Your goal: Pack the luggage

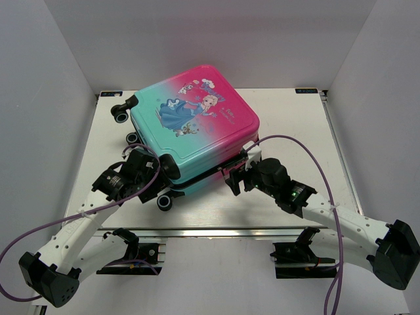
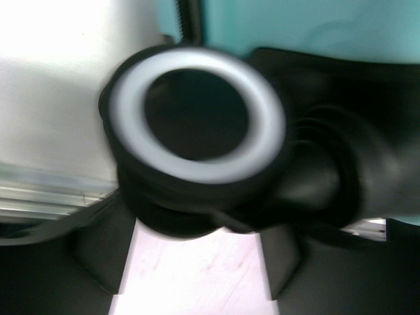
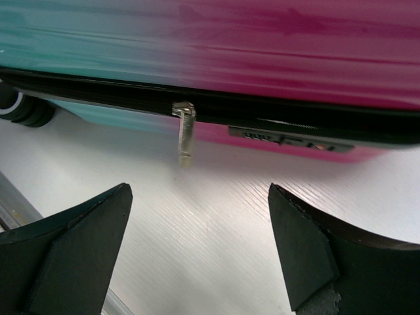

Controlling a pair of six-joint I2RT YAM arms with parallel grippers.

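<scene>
The luggage (image 1: pixel 193 128) is being seen lying flat on the white table (image 1: pixel 282 200), printed shell facing up, teal at its left half and pink at its right, black wheels at the left end (one at the far corner (image 1: pixel 120 115), one at the near corner (image 1: pixel 164 202)). The left gripper (image 1: pixel 152 176) is being held against the luggage's near left corner, just beside that near wheel. In the left wrist view a blurred wheel (image 2: pixel 197 118) with a grey ring is filling the frame right under the teal shell (image 2: pixel 308 26). The left gripper (image 2: pixel 197 262) is being shown below it with dark fingers (image 2: pixel 98 252) set apart and bare table between them. Nothing is being gripped there. The right gripper (image 1: pixel 237 172) is being held at the luggage's near long edge, toward its pink end. In the right wrist view the right gripper (image 3: pixel 200 256) is being shown released, fingers (image 3: pixel 79 243) spread wide, nothing between them but table. It is being pointed at the luggage's side, short of touching it. Along that side (image 3: pixel 262 46) a black seam is being seen, with a metal zipper pull (image 3: pixel 185 134) hanging down from it and a small combination lock (image 3: pixel 289 139) just beside the pull, toward the pink end. Purple cables (image 1: pixel 308 157) are being seen looping from both arms on the near side of the luggage.
</scene>
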